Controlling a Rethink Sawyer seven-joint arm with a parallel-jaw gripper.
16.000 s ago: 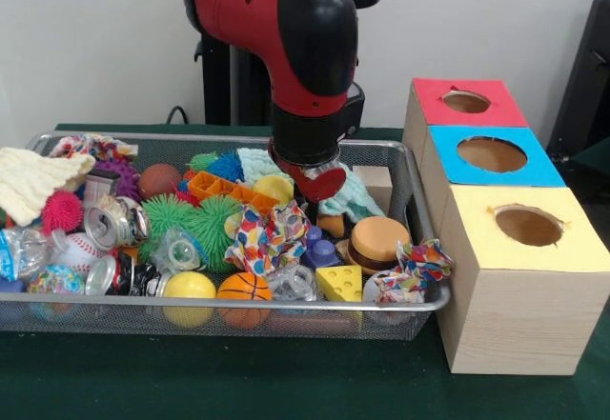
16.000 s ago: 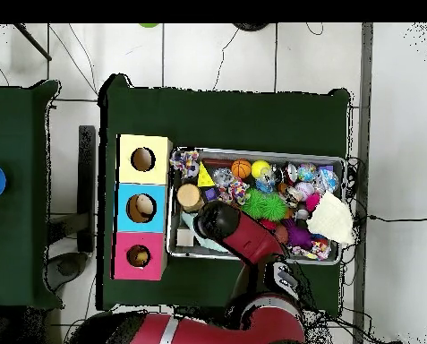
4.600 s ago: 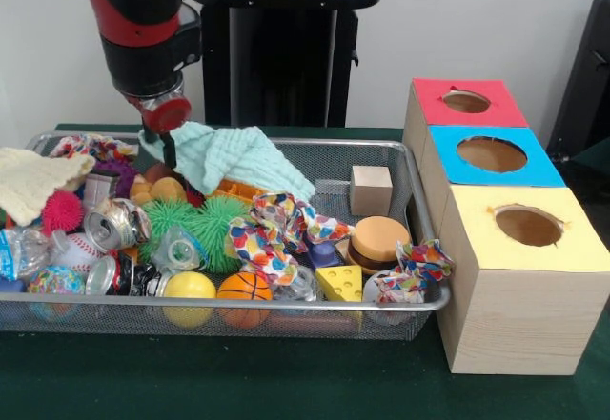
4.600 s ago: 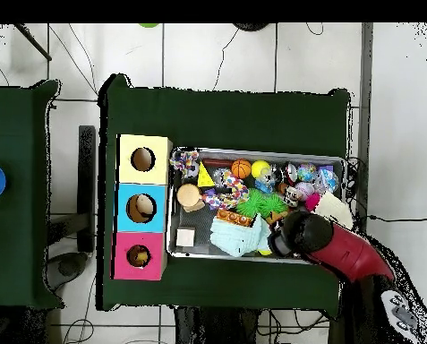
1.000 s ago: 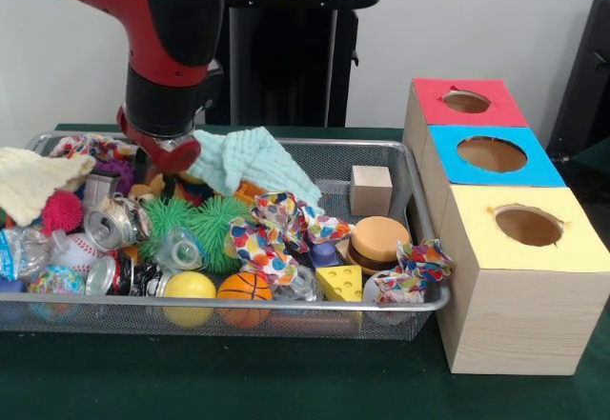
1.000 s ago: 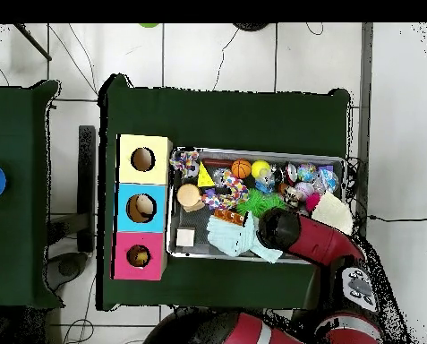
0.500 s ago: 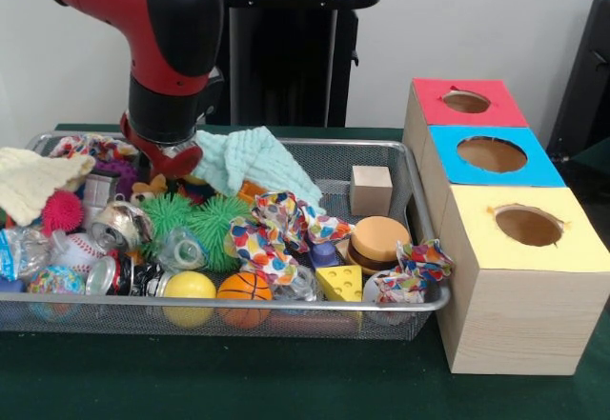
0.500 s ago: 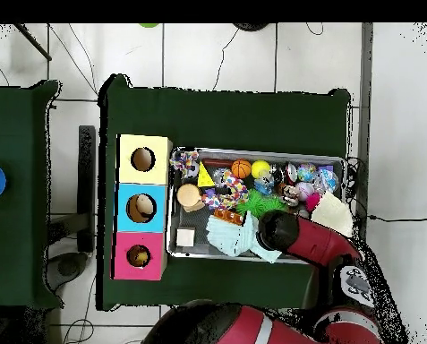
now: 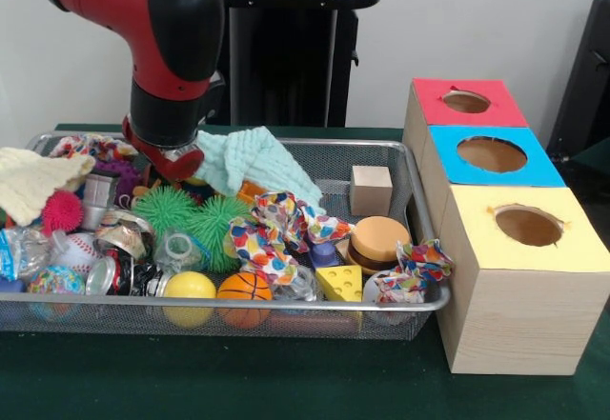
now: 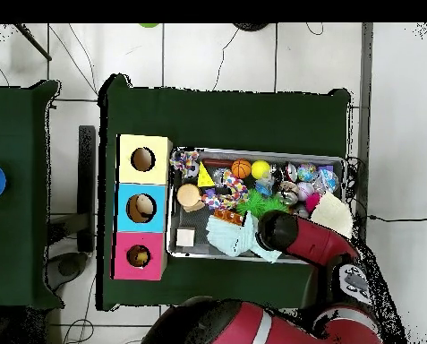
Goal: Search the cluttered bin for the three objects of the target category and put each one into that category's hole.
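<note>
The wire mesh bin (image 9: 419,298) is full of toys; it also shows in the overhead view (image 10: 252,151). My gripper (image 9: 172,163) reaches down into the bin's back left, beside a mint cloth (image 9: 253,158); its tip is buried in clutter. From above, the arm (image 10: 279,231) covers it. Round balls lie along the front rim: a yellow ball (image 9: 189,287), an orange basketball (image 9: 244,287), a baseball (image 9: 78,249) and a globe-patterned ball (image 9: 52,280). No tiger-striped ball shows. The red-topped box's hole (image 9: 466,102) is at the far right; it also shows in the overhead view (image 10: 138,256).
The blue-topped box (image 9: 492,154) and the yellow-topped box (image 9: 527,226) stand in a row with the red one. In the bin are green spiky pom balls (image 9: 191,215), a crushed can (image 9: 119,239), a toy burger (image 9: 378,241), a cheese wedge (image 9: 340,284), a wooden cube (image 9: 370,190) and patterned cloths (image 9: 276,230).
Since 4.6 s ago the arm has come left from the middle of the bin to the back left corner, leaving the mint cloth spread. In the last half second the can by the gripper shifted down.
</note>
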